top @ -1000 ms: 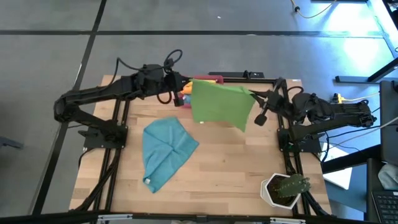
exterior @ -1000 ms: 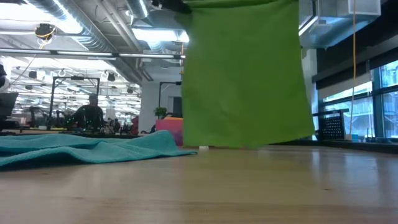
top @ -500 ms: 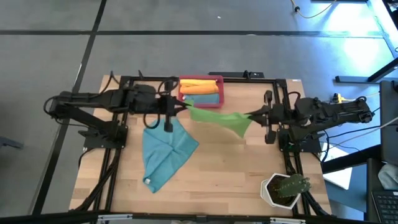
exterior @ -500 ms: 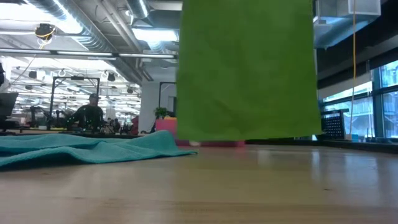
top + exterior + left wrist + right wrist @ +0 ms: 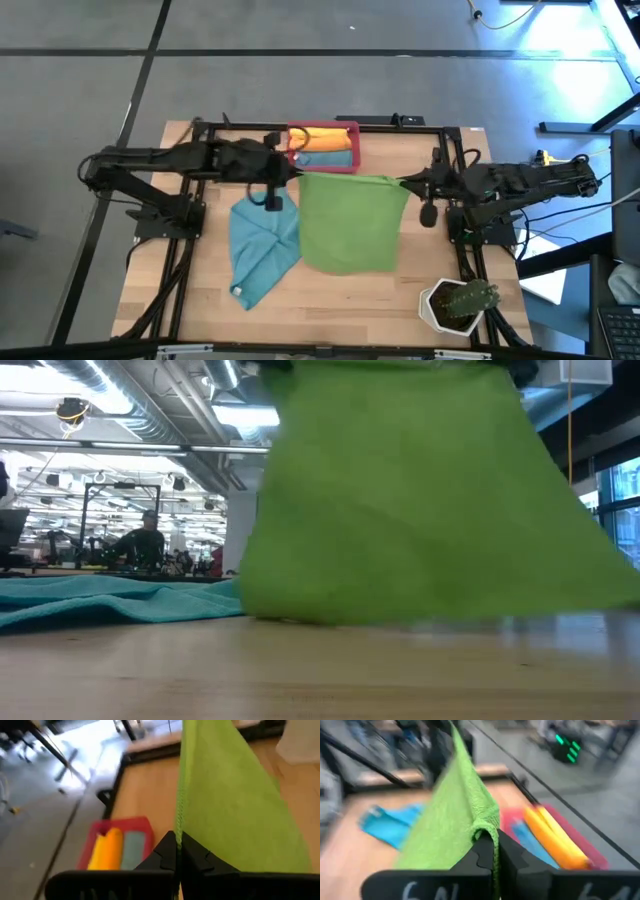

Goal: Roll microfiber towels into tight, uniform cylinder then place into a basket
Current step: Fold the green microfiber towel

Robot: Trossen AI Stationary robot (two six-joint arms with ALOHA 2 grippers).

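A green microfiber towel (image 5: pixel 348 222) is stretched between my two grippers and slopes toward the table's near edge. My left gripper (image 5: pixel 292 178) is shut on its far left corner, my right gripper (image 5: pixel 407 182) on its far right corner. In the low view the towel's (image 5: pixel 420 500) lower edge reaches down to the table top. A teal towel (image 5: pixel 258 245) lies crumpled flat on the table at the left, its right edge under the green one. The red-pink basket (image 5: pixel 323 129) stands at the far edge with a yellow roll, an orange roll (image 5: pixel 107 849) and a teal roll (image 5: pixel 131 849) lying in it. My left gripper pinches the green towel's far left corner (image 5: pixel 177 827) between its two shut fingers, coming from the table's left and slanting down. The cloth runs away from the fingers, raised at this corner. My right gripper pinches the far right corner (image 5: pixel 487 826) between its shut fingers, coming from the table's right; the hem curls over the fingertips. The top edge (image 5: pixel 350 178) between both holds is drawn straight.
A white pot with a cactus (image 5: pixel 460 303) stands at the near right corner. Black frame rails (image 5: pixel 190 250) run along the table's left, right and far sides. Bare wood (image 5: pixel 340 310) lies toward the near edge.
Both grippers have come away from the basket toward the near edge and tipped downward. The green towel, which hung straight below them, has swung out toward the near edge; its held top edge stays taut while its free lower edge has flown forward and down, over the teal towel's right edge.
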